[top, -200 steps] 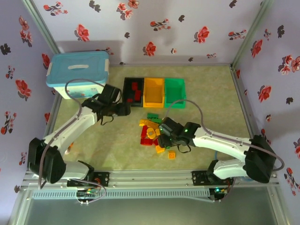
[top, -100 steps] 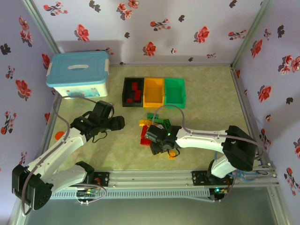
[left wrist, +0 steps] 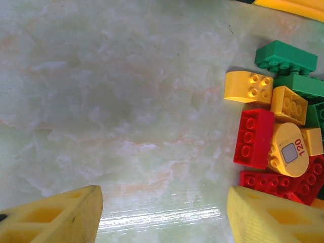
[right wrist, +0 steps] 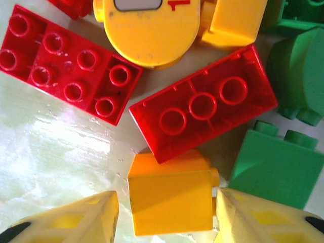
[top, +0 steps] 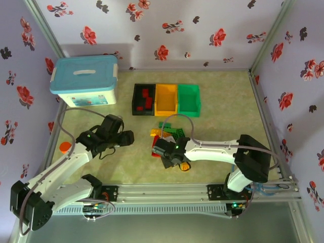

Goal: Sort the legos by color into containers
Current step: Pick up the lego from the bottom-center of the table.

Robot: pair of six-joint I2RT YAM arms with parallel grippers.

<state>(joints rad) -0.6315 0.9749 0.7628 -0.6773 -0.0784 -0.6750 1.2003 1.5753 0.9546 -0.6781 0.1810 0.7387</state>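
Marbled green tabletop (left wrist: 126,101), floral walls.
Risk: we judge the right gripper (right wrist: 167,215) could snag the upturned red brick (right wrist: 202,106) as it closes, or twist its target loose.
Item: orange brick (right wrist: 169,197), at the pile (top: 164,137) edge, between its parted jaws and touching that red brick.
Left gripper (left wrist: 162,212): spread wide, empty, beside the pile.
Destination: orange-yellow bin (top: 166,99).

Overhead and close, downward wrist views share legos (top: 161,134).
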